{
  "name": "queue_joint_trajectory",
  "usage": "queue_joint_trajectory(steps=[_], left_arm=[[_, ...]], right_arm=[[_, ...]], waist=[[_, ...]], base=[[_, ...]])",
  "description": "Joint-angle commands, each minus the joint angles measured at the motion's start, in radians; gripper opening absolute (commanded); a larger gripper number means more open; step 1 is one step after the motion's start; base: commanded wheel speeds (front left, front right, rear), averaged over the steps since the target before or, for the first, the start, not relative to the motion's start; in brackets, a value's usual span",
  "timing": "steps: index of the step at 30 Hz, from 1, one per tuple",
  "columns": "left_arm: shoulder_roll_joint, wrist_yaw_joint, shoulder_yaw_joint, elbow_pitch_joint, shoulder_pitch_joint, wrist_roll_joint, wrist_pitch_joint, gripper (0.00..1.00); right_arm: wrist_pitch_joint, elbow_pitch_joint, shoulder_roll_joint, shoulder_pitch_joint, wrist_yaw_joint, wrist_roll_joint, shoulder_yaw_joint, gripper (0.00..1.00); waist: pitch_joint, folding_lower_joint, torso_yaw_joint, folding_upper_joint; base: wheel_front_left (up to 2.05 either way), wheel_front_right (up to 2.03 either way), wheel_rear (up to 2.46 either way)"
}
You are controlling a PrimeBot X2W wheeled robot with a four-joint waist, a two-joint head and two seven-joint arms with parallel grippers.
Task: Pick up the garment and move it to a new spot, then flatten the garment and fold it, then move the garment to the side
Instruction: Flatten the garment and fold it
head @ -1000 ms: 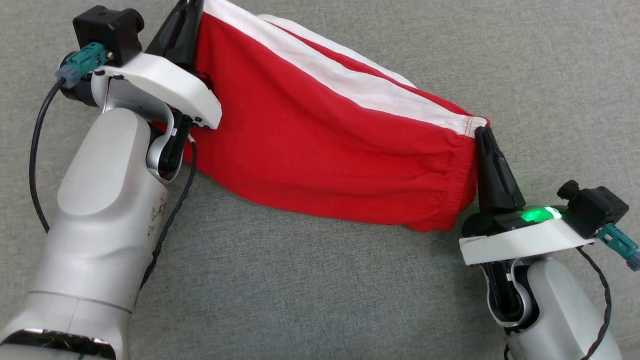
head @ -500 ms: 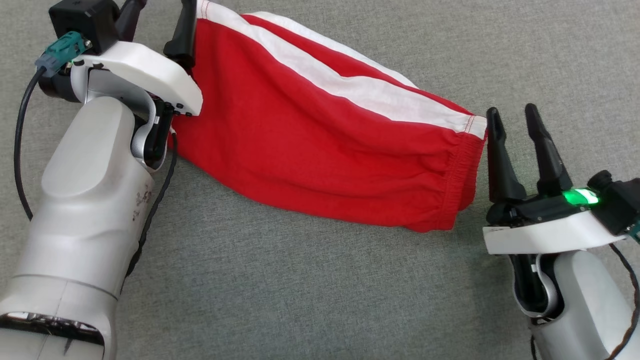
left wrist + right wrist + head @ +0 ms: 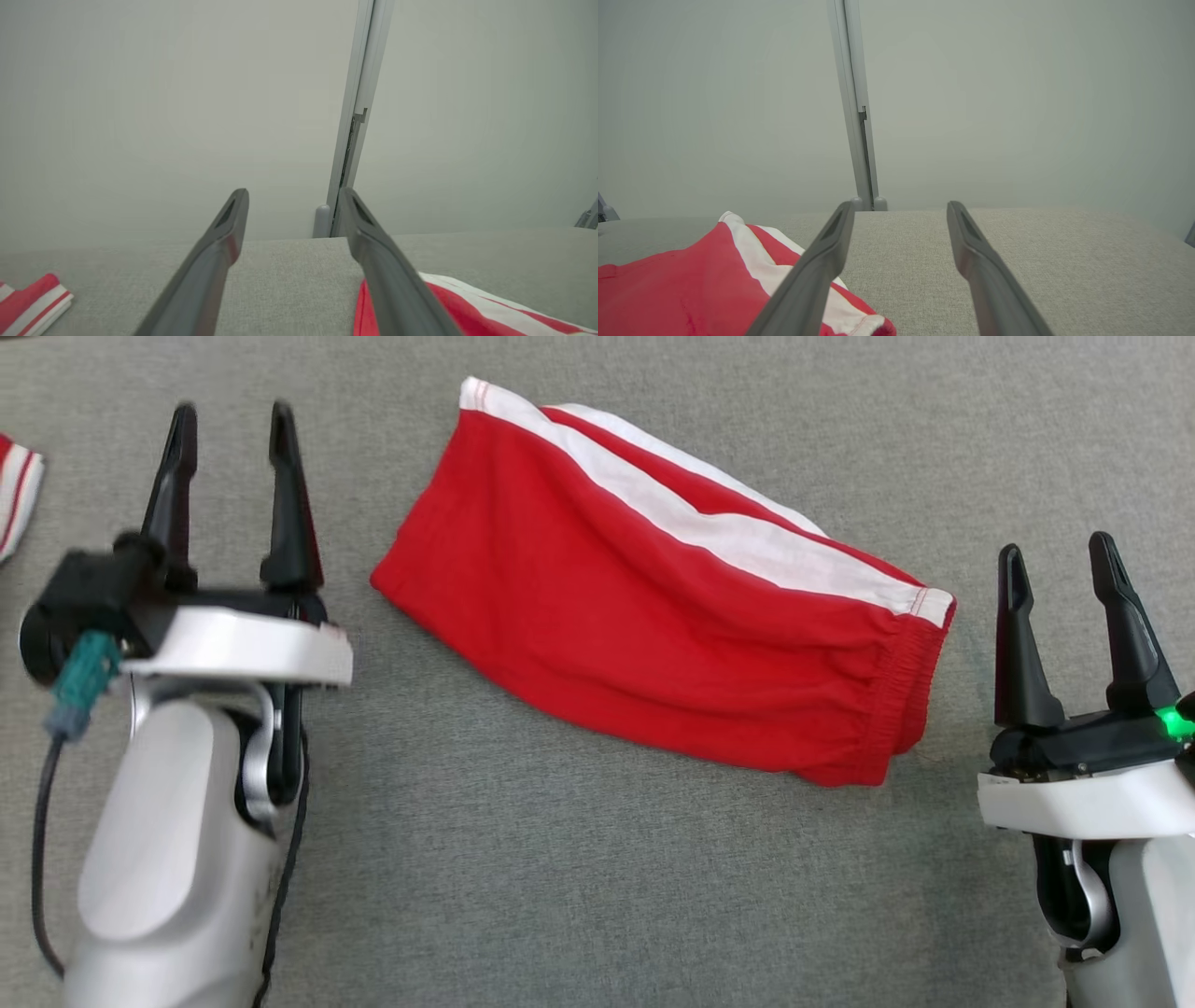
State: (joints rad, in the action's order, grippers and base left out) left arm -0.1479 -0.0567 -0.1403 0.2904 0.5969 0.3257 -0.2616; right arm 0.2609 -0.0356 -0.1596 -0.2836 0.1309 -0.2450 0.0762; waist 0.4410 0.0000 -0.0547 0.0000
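Note:
The garment (image 3: 644, 597) is a pair of red shorts with a white side stripe, folded and lying flat on the grey cloth surface (image 3: 579, 896), slanting from upper left to lower right. My left gripper (image 3: 231, 418) stands open to its left, apart from it, nothing between the fingers. My right gripper (image 3: 1055, 558) stands open just right of the elastic waistband, also empty. In the left wrist view the garment (image 3: 472, 308) shows at the lower right beside my left gripper (image 3: 293, 196). In the right wrist view the garment (image 3: 691, 289) lies at the lower left of my right gripper (image 3: 900, 207).
Another red-and-white folded cloth (image 3: 17, 490) lies at the far left edge, also as the folded cloth (image 3: 32, 303) in the left wrist view. A pale wall with a vertical metal post (image 3: 854, 102) stands behind the surface's far edge.
Both grippers opened and let go of the garment, then drew back and outward from it. The garment now lies free on the surface. The head view has also shifted.

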Motion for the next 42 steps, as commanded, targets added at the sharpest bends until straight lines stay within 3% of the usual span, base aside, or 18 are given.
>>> queue_joint_trajectory(steps=[1, 8, 14, 31, 38, 42], left_arm=[[-0.005, -0.013, 0.011, -0.017, -0.032, -0.02, -0.004, 1.0], [0.01, -0.041, 0.032, -0.105, -0.216, -0.07, -0.004, 1.0], [0.019, -0.038, 0.02, -0.122, -0.314, -0.083, -0.004, 1.0], [0.019, -0.022, 0.001, -0.109, -0.306, -0.086, -0.004, 1.0], [0.02, 0.068, -0.054, -0.043, -0.177, -0.059, 0.046, 1.0], [0.025, 0.131, -0.101, 0.088, -0.058, -0.032, 0.163, 1.0]], right_arm=[[0.005, 0.001, -0.008, 0.014, 0.0, 0.013, -0.006, 1.0], [-0.015, 0.001, -0.014, 0.058, 0.0, 0.032, -0.004, 1.0], [-0.035, 0.011, -0.009, 0.097, 0.0, 0.029, -0.007, 1.0], [-0.055, 0.023, 0.001, 0.112, 0.0, 0.005, -0.007, 1.0], [-0.056, 0.033, 0.003, 0.097, 0.0, 0.002, -0.014, 1.0], [-0.055, 0.031, 0.008, 0.079, 0.0, -0.003, 0.004, 1.0]], waist=[[-0.019, 0.0, 0.015, 0.0], [-0.06, 0.0, 0.033, 0.0], [-0.085, 0.0, 0.038, 0.0], [-0.1, 0.0, 0.034, 0.0], [-0.072, 0.0, 0.032, 0.0], [-0.048, 0.0, 0.009, 0.0]], base=[[0.0, 0.0, 0.0], [0.0, 0.0, 0.0], [0.0, 0.0, 0.0], [0.0, 0.0, 0.0], [0.0, 0.0, 0.0], [0.0, 0.0, 0.0]])
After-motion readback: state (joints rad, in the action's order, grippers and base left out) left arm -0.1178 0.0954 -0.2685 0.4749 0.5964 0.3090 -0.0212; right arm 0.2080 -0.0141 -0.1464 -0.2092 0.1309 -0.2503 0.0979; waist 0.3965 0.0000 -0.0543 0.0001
